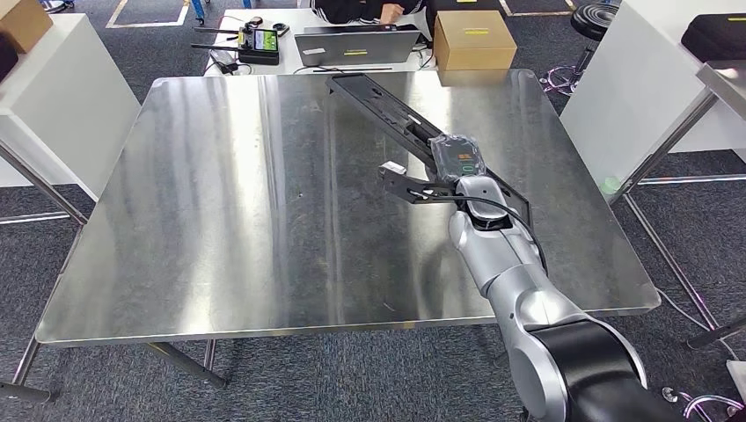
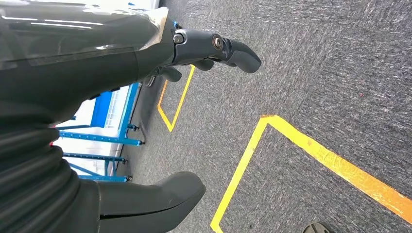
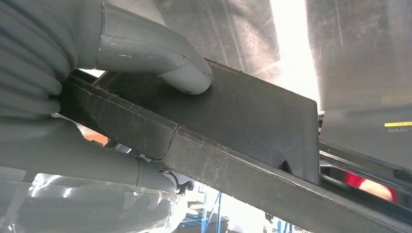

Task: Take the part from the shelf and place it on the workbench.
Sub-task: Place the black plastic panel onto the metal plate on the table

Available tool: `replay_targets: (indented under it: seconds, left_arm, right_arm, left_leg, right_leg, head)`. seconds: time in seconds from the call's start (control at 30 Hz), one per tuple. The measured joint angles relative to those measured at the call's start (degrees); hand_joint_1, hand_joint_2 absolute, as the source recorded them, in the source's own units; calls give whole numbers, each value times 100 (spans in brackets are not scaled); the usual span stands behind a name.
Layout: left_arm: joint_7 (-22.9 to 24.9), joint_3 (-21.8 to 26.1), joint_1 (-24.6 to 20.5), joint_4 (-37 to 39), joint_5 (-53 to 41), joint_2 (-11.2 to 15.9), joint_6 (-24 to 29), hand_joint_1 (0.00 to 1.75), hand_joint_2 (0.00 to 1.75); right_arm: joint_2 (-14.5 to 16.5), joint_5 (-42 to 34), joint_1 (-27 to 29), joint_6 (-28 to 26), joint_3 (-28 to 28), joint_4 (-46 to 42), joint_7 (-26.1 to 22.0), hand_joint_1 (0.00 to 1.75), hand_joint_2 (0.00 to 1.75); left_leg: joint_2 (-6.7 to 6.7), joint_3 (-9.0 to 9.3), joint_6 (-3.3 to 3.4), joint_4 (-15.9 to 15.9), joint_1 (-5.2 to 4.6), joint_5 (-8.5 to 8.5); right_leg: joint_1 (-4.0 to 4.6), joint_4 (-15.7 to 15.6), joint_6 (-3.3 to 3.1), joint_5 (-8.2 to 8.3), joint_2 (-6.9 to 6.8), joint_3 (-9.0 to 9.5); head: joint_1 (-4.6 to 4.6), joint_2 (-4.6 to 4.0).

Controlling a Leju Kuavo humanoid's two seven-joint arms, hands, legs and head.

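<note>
A long black plastic part [image 1: 387, 110] stretches slantwise over the steel workbench [image 1: 220, 220], from the far edge toward the right side. My right hand [image 1: 459, 163] grips it near its near end. In the right wrist view the thumb [image 3: 180, 73] presses on the part's flat black face [image 3: 252, 111], with the fingers under it. Whether the near end rests on the steel I cannot tell. My left hand [image 2: 97, 63] hangs over the carpet, fingers [image 2: 233, 51] and thumb apart, holding nothing.
Behind the workbench a white desk carries a cardboard box [image 1: 473, 40], a laptop [image 1: 356, 44] and a handheld controller [image 1: 259, 42]; a person [image 1: 361, 9] sits there. White tables stand left [image 1: 53, 88] and right [image 1: 633, 79]. Yellow tape [image 2: 311, 145] marks the carpet near a blue frame [image 2: 104, 141].
</note>
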Motion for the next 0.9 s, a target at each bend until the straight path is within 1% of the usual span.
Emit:
replay_targets:
  seconds: [0.07,0.2,0.33,0.47,0.9]
  left_arm:
    - [0,1,0,0,-9,0,-11,0,175]
    - [0,1,-1,0,-31,-2,-125,0,175]
    - [0,10,-1,2,-13,-4,-130,0,175]
    - [0,15,-1,2,-14,-7,-63,0,0]
    - [0,23,-2,2,-13,-37,85,0,0]
  right_arm:
    - [0,4,11,29,0,2,0,0,0]
    - [-9,9,19,41,0,3,-21,0,0]
    - [-3,32,18,42,0,3,-46,0,0]
    - [13,92,13,41,0,3,-28,0,0]
    - [57,163,-56,35,2,3,87,0,0]
  left_leg:
    - [0,0,0,0,0,0]
    - [3,1,0,0,-1,0]
    - [1,1,0,0,-1,0]
    - [2,2,0,0,-1,0]
    - [1,2,0,0,0,0]
  right_leg:
    - [0,0,0,0,0,0]
    - [0,0,0,0,1,1]
    - [-1,0,0,0,1,2]
    - [0,0,1,1,1,2]
    - [0,0,0,0,0,3]
  head:
    - [0,0]
    - [0,0]
    - [0,0]
    - [0,0]
    - [0,0]
